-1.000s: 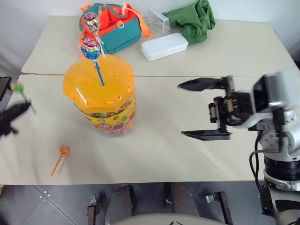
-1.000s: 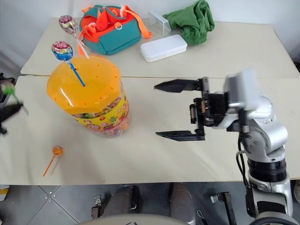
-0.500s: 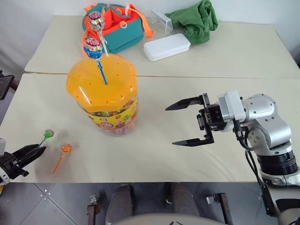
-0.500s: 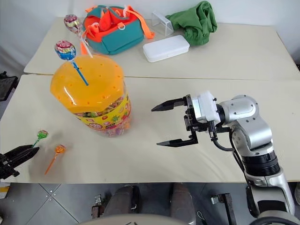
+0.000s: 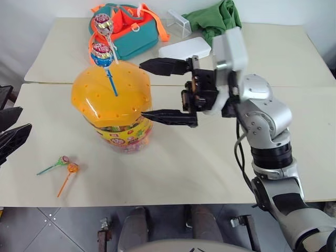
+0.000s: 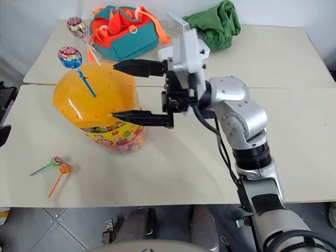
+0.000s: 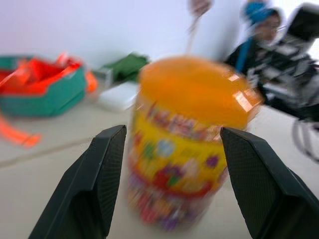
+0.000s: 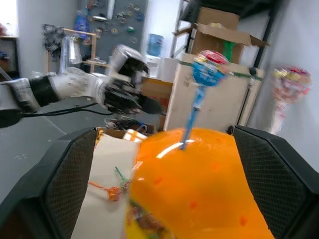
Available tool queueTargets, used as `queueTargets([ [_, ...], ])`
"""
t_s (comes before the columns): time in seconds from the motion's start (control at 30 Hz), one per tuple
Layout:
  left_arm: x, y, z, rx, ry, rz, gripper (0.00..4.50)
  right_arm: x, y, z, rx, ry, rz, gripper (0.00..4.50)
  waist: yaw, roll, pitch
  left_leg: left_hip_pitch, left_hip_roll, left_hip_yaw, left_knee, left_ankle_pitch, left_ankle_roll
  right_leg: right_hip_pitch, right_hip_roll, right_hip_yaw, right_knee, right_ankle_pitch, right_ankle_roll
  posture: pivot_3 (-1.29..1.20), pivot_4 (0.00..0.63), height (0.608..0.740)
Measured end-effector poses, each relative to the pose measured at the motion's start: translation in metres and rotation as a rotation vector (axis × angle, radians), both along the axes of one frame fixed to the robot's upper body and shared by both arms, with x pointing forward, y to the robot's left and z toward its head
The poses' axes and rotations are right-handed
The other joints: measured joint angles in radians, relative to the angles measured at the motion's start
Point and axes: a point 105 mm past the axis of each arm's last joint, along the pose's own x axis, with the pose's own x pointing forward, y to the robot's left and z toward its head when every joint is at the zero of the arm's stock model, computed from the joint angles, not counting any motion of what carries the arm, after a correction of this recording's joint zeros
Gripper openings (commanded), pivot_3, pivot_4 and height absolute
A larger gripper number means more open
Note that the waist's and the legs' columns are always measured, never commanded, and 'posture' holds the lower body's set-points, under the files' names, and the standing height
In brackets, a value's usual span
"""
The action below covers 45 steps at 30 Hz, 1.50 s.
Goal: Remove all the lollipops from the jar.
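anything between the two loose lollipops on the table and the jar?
No. Bare tabletop between the green lollipop, orange lollipop and jar, seen from the head camera.

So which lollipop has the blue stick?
The lollipop with the blue wrapper, standing in the jar's orange lid. The taller one behind has a white stick; the other two lie on the table.

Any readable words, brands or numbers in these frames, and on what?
None can be read.
The jar's label band: colourful print, too small and blurred to read.
Lollipop wrappers: patterned, no legible text.
White flat box: no text visible.
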Motion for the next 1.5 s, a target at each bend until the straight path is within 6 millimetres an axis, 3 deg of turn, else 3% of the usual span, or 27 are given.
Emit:
queueTargets([
  [0.2, -0.001, -0.012, 0.003, -0.068, -0.073, -0.044, 3.18, 0.000, 0.031, 0.011, -0.017, 0.008, 0.018, 4.50, -0.009, 0.000, 0.000, 0.000, 0.000, 0.001, 0.000, 0.000, 0.000, -0.001, 0.001, 0.001, 0.001, 0.000, 0.000, 0.00, 0.150, 0.740],
  [0.67, -0.009, -0.011, -0.004, -0.154, -0.056, -0.080, 3.19, -0.002, 0.052, 0.011, -0.030, 0.038, 0.039, 0.02, -0.008, 0.000, 0.000, -0.001, 0.000, 0.001, 0.000, 0.000, 0.000, -0.002, 0.000, 0.001, 0.001, 0.000, 0.000, 0.00, 0.150, 0.740],
  [0.77, -0.009, -0.011, -0.004, -0.153, -0.059, -0.083, 3.19, -0.002, 0.052, 0.015, 0.013, 0.067, 0.063, 0.02, -0.008, 0.000, 0.000, -0.001, 0.000, 0.001, 0.000, 0.000, 0.000, -0.002, 0.001, 0.001, 0.001, 0.000, 0.000, 0.00, 0.150, 0.740],
  [0.83, -0.010, -0.012, -0.004, -0.150, -0.067, -0.095, 3.19, -0.003, 0.041, 0.031, 0.124, 0.085, 0.116, 0.02, -0.008, 0.000, 0.000, -0.001, 0.000, 0.001, 0.000, 0.000, 0.000, -0.003, 0.001, 0.001, 0.001, 0.000, 0.000, 0.00, 0.150, 0.740],
  [0.9, -0.012, -0.010, -0.005, -0.151, -0.065, -0.116, 3.19, -0.001, 0.017, 0.047, 0.227, 0.096, 0.139, 0.02, -0.006, 0.000, 0.000, -0.001, 0.000, 0.001, -0.001, 0.000, 0.000, -0.003, 0.001, 0.001, 0.001, 0.000, 0.000, 0.00, 0.150, 0.740],
  [0.97, -0.012, -0.011, -0.008, -0.133, -0.046, -0.146, 3.19, 0.006, -0.005, 0.051, 0.227, 0.084, 0.108, 0.02, 0.001, -0.001, 0.000, -0.002, 0.000, 0.001, 0.000, 0.000, 0.000, -0.003, 0.001, 0.001, 0.001, 0.000, 0.000, 0.00, 0.150, 0.740],
  [1.03, -0.012, -0.012, -0.011, -0.080, -0.013, -0.184, 3.19, 0.017, -0.029, 0.046, 0.136, 0.084, 0.032, 0.02, 0.006, -0.001, 0.000, -0.002, 0.000, 0.002, 0.000, 0.000, 0.001, -0.003, 0.001, 0.001, 0.000, 0.000, 0.000, 0.00, 0.150, 0.740],
  [1.13, -0.012, -0.014, -0.015, -0.017, -0.017, -0.223, 3.19, 0.042, -0.087, 0.022, -0.121, 0.091, -0.212, 0.02, 0.011, 0.000, 0.000, -0.003, -0.001, 0.003, 0.000, -0.002, 0.002, -0.003, 0.000, 0.002, -0.002, 0.000, 0.000, 0.00, 0.150, 0.740],
  [1.17, -0.011, -0.013, -0.018, -0.003, -0.018, -0.226, 3.19, 0.051, -0.110, 0.007, -0.221, 0.092, -0.317, 0.02, 0.011, -0.001, 0.000, -0.003, 0.000, 0.003, -0.001, -0.002, 0.002, -0.003, 0.000, 0.002, -0.002, 0.000, 0.000, 0.00, 0.150, 0.740],
  [1.23, -0.010, -0.015, -0.027, 0.052, -0.014, -0.235, 3.19, 0.070, -0.170, -0.046, -0.499, 0.108, -0.548, 0.02, 0.013, -0.002, -0.001, -0.002, 0.000, 0.004, -0.002, -0.003, 0.002, -0.004, 0.001, 0.001, -0.004, 0.000, 0.000, 0.00, 0.150, 0.740],
  [1.27, -0.011, -0.015, -0.035, 0.077, -0.005, -0.236, 3.19, 0.075, -0.211, -0.081, -0.640, 0.177, -0.671, 0.02, 0.011, -0.002, -0.001, -0.003, -0.001, 0.006, -0.002, -0.003, 0.002, -0.005, 0.000, 0.002, -0.005, 0.000, 0.000, 0.00, 0.150, 0.740],
  [1.33, -0.012, -0.019, -0.044, 0.125, 0.002, -0.258, 3.19, 0.072, -0.255, -0.126, -0.832, 0.217, -0.748, 0.02, 0.003, -0.001, -0.001, -0.003, 0.000, 0.014, -0.002, -0.003, 0.003, -0.009, -0.001, 0.003, -0.004, 0.000, 0.001, 0.00, 0.150, 0.740],
  [1.4, -0.011, -0.028, -0.046, 0.163, -0.014, -0.296, 3.19, 0.068, -0.281, -0.148, -0.931, 0.217, -0.789, 0.02, -0.018, 0.002, 0.001, -0.001, 0.001, 0.020, -0.001, -0.003, 0.003, -0.011, -0.002, 0.006, -0.002, 0.000, 0.001, 0.00, 0.150, 0.740],
  [1.5, -0.012, -0.041, -0.047, 0.191, -0.056, -0.339, 3.19, 0.064, -0.309, -0.157, -1.013, 0.200, -0.864, 0.02, -0.032, 0.004, 0.001, 0.002, 0.001, 0.023, 0.000, -0.003, 0.003, -0.011, -0.002, 0.009, 0.000, 0.001, 0.000, 0.00, 0.150, 0.740],
])
